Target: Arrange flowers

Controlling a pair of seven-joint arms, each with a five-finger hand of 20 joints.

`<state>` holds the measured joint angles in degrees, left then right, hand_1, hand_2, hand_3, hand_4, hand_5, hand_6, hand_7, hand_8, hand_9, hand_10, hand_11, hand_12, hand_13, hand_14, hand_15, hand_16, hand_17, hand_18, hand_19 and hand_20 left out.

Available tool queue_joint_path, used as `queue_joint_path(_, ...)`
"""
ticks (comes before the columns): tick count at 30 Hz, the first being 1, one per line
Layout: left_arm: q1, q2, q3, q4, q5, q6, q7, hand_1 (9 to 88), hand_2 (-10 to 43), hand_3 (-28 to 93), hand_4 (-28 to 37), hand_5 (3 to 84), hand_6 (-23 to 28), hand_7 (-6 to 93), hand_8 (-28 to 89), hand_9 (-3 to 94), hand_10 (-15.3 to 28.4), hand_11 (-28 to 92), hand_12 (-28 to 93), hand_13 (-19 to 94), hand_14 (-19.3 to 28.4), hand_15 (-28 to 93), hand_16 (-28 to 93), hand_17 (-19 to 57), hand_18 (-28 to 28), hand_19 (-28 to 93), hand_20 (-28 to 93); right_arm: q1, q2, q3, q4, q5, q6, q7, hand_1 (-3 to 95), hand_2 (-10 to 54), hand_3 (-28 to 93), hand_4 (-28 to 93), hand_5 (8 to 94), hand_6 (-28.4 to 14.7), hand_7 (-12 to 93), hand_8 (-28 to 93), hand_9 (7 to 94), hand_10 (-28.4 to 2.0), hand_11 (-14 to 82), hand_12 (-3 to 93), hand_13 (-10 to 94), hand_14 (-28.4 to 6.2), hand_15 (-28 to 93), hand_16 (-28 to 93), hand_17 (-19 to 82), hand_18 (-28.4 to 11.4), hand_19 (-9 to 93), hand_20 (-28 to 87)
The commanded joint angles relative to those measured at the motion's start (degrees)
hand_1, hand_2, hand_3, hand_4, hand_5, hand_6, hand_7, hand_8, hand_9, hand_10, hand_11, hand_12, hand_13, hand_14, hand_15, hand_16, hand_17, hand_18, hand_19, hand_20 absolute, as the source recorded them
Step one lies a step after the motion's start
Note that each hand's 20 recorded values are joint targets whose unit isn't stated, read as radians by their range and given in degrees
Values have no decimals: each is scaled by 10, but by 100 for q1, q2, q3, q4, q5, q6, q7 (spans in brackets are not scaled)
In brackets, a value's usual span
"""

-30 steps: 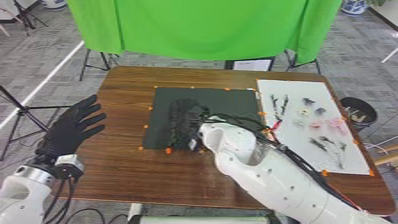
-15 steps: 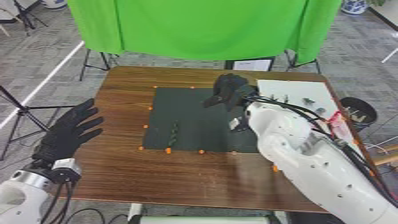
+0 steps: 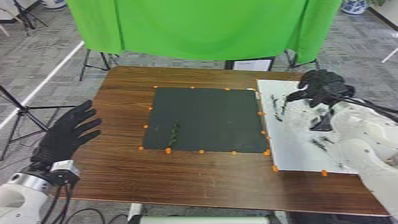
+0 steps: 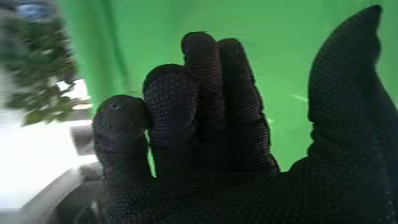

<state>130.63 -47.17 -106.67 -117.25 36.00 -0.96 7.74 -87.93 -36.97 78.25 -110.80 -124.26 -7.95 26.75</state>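
In the head view my right hand (image 3: pixel 322 87) is over the far part of the white sheet at the right, above flower stems (image 3: pixel 279 107). My right hand (image 4: pixel 209 110) is partly open in the right wrist view, its fingers and thumb apart with nothing between them. A green stem (image 3: pixel 174 134) lies alone on the left part of the dark square mat (image 3: pixel 218 120). More small sprigs (image 3: pixel 322 142) lie on the white sheet (image 3: pixel 298 155), partly covered by my right arm. My left hand (image 3: pixel 67 131) is open beside the table's left edge, fingers straight.
Orange markers (image 3: pixel 202 151) line the mat and the white sheet on the brown wooden table (image 3: pixel 187 175). A green cloth (image 3: pixel 200 30) hangs beyond the far edge, with thin stands around it. My right arm (image 3: pixel 369 135) crosses the table's right edge.
My right hand has moved from over the mat to the right, over the white sheet. The green stem on the mat has come into sight. The left arm has barely moved.
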Motion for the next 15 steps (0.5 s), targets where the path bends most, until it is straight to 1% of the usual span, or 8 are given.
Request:
queue_joint_path(1, 132, -46, -23, -35, 12, 62, 11, 256, -83, 689, -283, 209, 35, 201, -111, 152, 99, 189, 196, 119, 132, 294, 13, -117, 198, 387, 104, -1311, 367, 1087, -248, -73, -617, 835, 181, -95, 801, -283, 532, -44, 321, -127, 595, -130, 420, 265, 601, -107, 797, 259, 346, -191, 932, 520)
queue_joint_path(2, 117, -34, -11, -24, 13, 61, 11, 257, -83, 688, -283, 209, 35, 201, -112, 152, 99, 189, 196, 119, 132, 294, 13, -117, 199, 387, 104, -1472, 372, 1239, -273, -77, -642, 918, 181, -95, 790, -283, 540, -45, 324, -126, 602, -131, 432, 270, 604, -107, 795, 257, 346, -190, 932, 517)
queue_joint_path(3, 153, -44, -30, -44, 12, 74, 21, 256, -83, 689, -283, 209, 35, 200, -112, 152, 99, 189, 196, 119, 132, 294, 13, -117, 199, 387, 104, -1592, 382, 1366, -292, -43, -695, 963, 183, -95, 778, -283, 545, -45, 331, -125, 605, -131, 447, 276, 607, -105, 794, 257, 347, -190, 932, 515)
queue_joint_path(4, 135, -33, -23, -34, 4, 63, 19, 256, -83, 688, -283, 209, 35, 201, -111, 152, 100, 190, 196, 119, 132, 294, 13, -117, 199, 386, 103, -1780, 377, 1553, -341, -1, -710, 985, 183, -95, 772, -283, 551, -44, 337, -125, 609, -132, 455, 279, 609, -104, 794, 257, 348, -189, 932, 513)
queue_joint_path(9, 160, -36, -50, -42, 5, 86, 32, 255, -82, 688, -283, 209, 36, 202, -112, 152, 100, 190, 196, 118, 132, 295, 13, -118, 199, 387, 104, -2439, 320, 2208, -533, 187, -888, 1044, 193, -95, 749, -283, 565, -41, 353, -129, 614, -132, 475, 290, 616, -105, 792, 261, 351, -189, 932, 514)
queue_joint_path(11, 181, -60, -57, -49, 14, 92, 18, 255, -84, 690, -283, 210, 36, 201, -112, 152, 99, 190, 196, 118, 132, 295, 13, -118, 199, 387, 104, -2555, 255, 2354, -598, 283, -1085, 1076, 172, -95, 801, -282, 577, -35, 361, -135, 625, -131, 488, 297, 619, -103, 791, 264, 350, -189, 932, 513)
queue_joint_path(13, 200, -89, -61, -53, 16, 72, 6, 255, -84, 690, -283, 210, 36, 201, -112, 152, 100, 189, 195, 119, 132, 294, 13, -117, 199, 386, 103, -2702, 222, 2471, -636, 322, -1113, 1070, 168, -95, 813, -282, 583, -34, 362, -138, 629, -131, 490, 299, 622, -102, 791, 266, 350, -188, 932, 511)
queue_joint_path(15, 216, -100, -60, -64, 28, 88, 4, 256, -83, 688, -283, 209, 36, 201, -112, 152, 100, 190, 195, 118, 132, 295, 13, -117, 199, 387, 104, -2744, 200, 2512, -656, 463, -1193, 1118, 178, -95, 818, -282, 602, -31, 351, -140, 648, -127, 487, 301, 632, -98, 790, 271, 357, -188, 932, 512)
